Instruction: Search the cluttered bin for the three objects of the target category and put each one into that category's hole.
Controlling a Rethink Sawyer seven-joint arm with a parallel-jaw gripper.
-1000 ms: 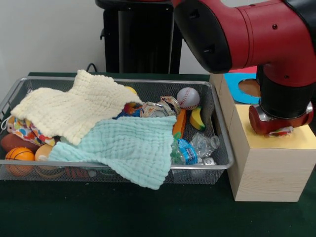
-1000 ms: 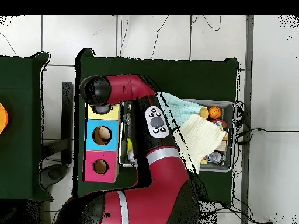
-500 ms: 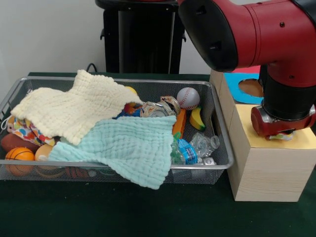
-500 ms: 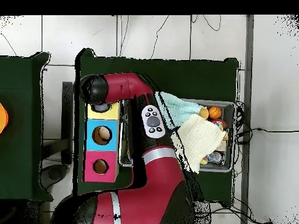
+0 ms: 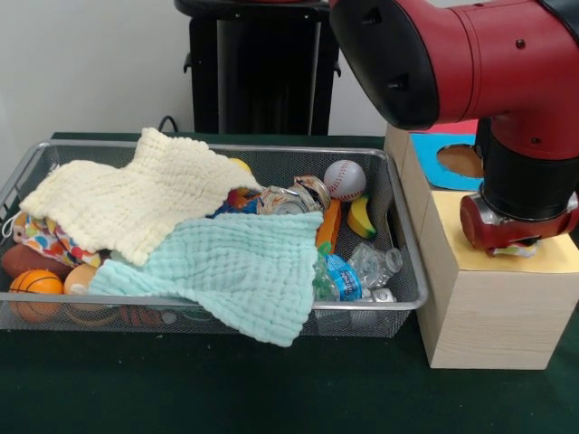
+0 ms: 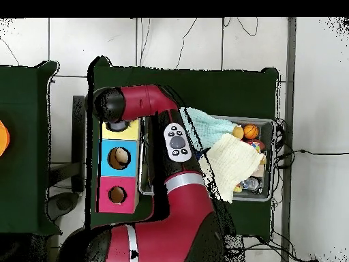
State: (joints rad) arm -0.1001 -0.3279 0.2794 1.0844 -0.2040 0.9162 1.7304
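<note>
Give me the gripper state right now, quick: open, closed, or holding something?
Gripper: down over the yellow section of the wooden box; whether it is open, closed or holding anything cannot be told.

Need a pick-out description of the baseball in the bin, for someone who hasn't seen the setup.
Start at the wire mesh bin on the green table, then go to its back corner nearest the wooden box. The baseball sits there, just above a small yellow banana and beside a crushed can. It is the only white ball with red stitching; the other balls in view are other colors.
</note>
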